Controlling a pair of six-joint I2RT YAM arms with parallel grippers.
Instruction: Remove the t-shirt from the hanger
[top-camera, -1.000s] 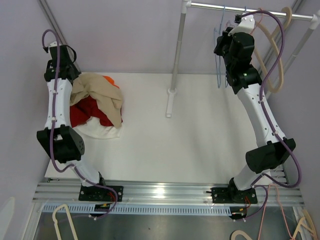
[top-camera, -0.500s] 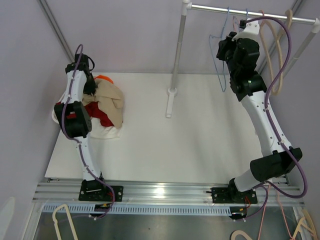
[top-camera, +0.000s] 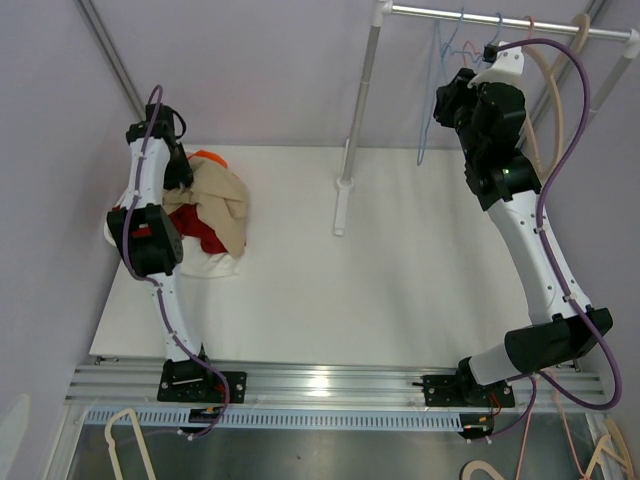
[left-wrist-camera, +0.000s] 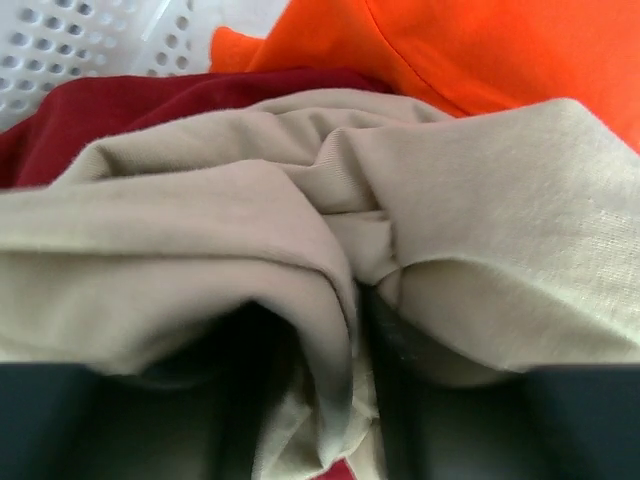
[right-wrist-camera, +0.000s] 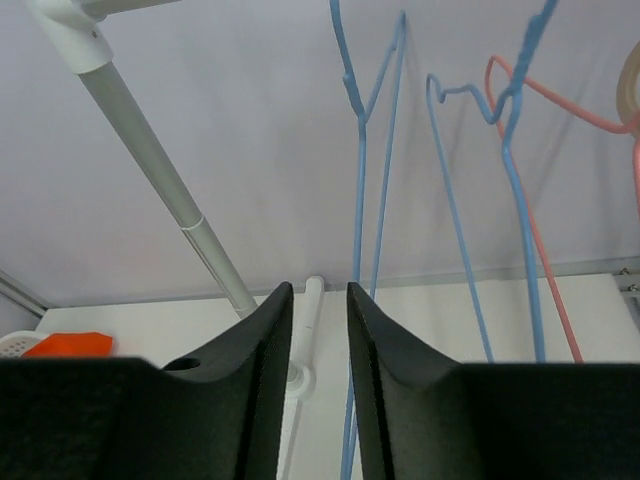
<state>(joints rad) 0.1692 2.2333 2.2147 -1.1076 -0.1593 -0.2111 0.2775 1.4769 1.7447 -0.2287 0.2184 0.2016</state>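
T-shirt (left-wrist-camera: 500, 200) being let go by left tool (left-wrist-camera: 325, 340), blue hanger (right-wrist-camera: 358, 200) bare

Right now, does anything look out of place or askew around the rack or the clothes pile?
One thing: the blue hanger nearest the right claw hangs bare and, seen from above, tilted off the rail. The beige t-shirt lies crumpled on the pile, a fold loose in the opening left claw.

We looked down from above, behind arm bases (top-camera: 200, 385), over whole table (top-camera: 400, 290). Left wrist view sat pressed against clothes pile (left-wrist-camera: 250, 200), overhead's upper left. Right wrist view faced rack pole (right-wrist-camera: 150, 157) and hangers (right-wrist-camera: 358, 200), overhead's upper right.
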